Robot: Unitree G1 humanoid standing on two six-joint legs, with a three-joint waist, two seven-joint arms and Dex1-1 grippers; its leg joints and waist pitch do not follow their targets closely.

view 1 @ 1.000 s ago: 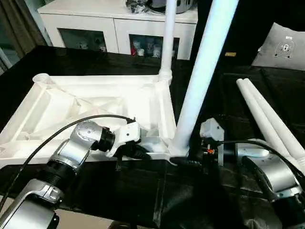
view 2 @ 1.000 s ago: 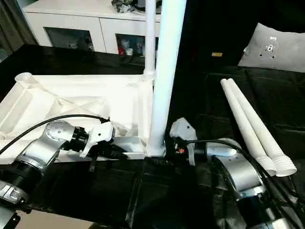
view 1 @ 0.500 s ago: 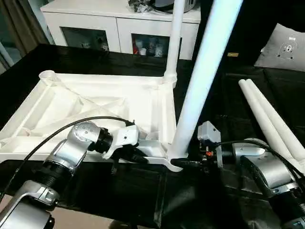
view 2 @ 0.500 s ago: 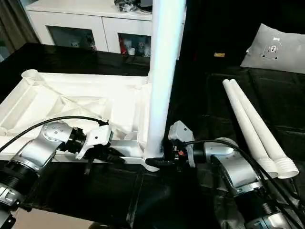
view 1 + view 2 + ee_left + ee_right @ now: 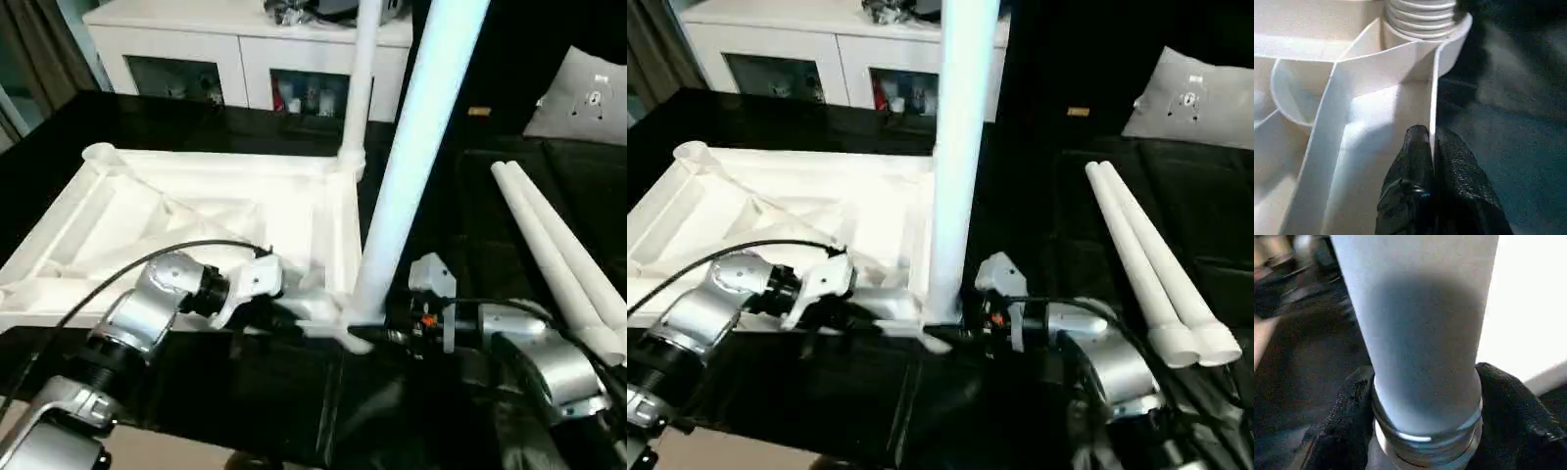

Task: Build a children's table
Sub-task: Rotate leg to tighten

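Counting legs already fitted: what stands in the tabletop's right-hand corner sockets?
Two legs stand upright in the tabletop: the far leg and the near leg, held at its base by the right gripper. How deep they sit is hidden.

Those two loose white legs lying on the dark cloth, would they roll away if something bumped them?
Probably somewhat: the two loose legs are smooth round tubes, so a sideways nudge could roll them. Their taper would likely curve that roll, and the black cloth should slow it. They look stiff.
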